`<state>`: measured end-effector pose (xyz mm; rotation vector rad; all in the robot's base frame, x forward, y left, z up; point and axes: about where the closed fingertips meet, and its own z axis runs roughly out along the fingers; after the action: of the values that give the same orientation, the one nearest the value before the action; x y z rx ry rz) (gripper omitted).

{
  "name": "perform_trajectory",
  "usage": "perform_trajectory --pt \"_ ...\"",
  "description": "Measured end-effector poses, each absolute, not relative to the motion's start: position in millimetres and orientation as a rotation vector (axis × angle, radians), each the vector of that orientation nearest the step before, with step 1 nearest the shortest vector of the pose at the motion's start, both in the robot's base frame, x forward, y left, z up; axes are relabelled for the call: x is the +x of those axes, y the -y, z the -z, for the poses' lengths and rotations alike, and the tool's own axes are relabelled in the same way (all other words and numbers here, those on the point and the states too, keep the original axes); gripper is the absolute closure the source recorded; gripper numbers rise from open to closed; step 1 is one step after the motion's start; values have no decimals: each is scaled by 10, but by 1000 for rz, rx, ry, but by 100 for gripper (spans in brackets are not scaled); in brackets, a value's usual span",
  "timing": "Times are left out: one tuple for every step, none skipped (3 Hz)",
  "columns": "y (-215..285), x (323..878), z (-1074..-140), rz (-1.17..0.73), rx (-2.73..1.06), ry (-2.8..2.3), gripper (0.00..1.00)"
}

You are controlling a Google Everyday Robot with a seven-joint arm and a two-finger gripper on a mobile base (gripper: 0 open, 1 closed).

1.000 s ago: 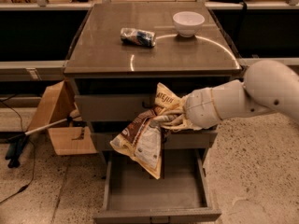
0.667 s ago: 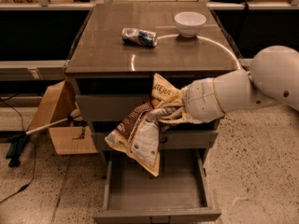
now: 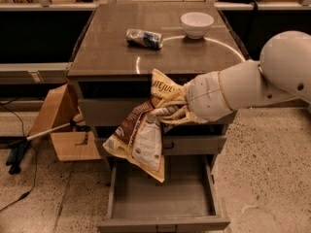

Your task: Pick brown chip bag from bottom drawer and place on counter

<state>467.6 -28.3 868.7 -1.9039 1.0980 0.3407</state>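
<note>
Brown chip bag (image 3: pixel 141 136) hangs pinched in our gripper (image 3: pixel 171 111) above the bottom drawer (image 3: pixel 163 195), not yet on the counter (image 3: pixel 109 52).

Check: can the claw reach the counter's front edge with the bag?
Probably yes. The claw, shut on the brown chip bag, hangs just below the counter front; the can and bowl sit farther back.

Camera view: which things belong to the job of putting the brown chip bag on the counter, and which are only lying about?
Belong to the job: brown chip bag, hanging above the open bottom drawer; gripper, shut on the bag just below the front edge of the counter.
Only lying about: blue-and-silver can and white bowl on the counter; cardboard box on the floor.
</note>
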Motion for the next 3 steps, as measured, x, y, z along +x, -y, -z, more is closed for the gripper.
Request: perform_trajectory --pt "324 4851 -8756 -283 -1909 -1094 100" --pt "347 5093 -8918 -218 -1915 -1071 100" --pt "360 5329 -9178 -152 -1924 -1046 100"
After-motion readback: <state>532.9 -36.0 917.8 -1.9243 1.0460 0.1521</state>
